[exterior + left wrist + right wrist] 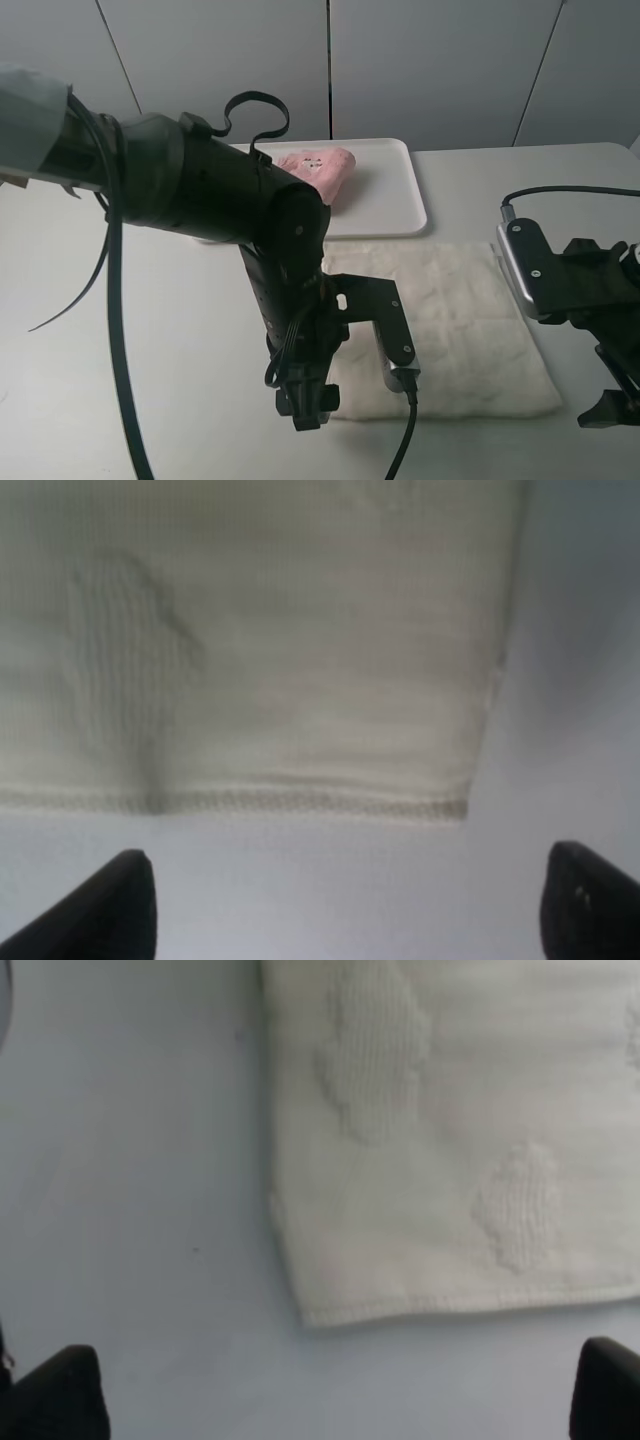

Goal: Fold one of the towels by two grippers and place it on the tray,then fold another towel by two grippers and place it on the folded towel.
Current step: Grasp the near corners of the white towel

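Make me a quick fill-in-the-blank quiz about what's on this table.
The folded towel on the tray is ____ in colour.
The flat towel on the table is ____ in colour.
The left gripper and the right gripper are both ____, holding nothing.
Missing words: pink; white; open.

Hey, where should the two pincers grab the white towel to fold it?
Grip the white towel at its two near corners, with the left pincer and right pincer each coming from its own side. It lies flat, and both corners sit just ahead of the open jaws.
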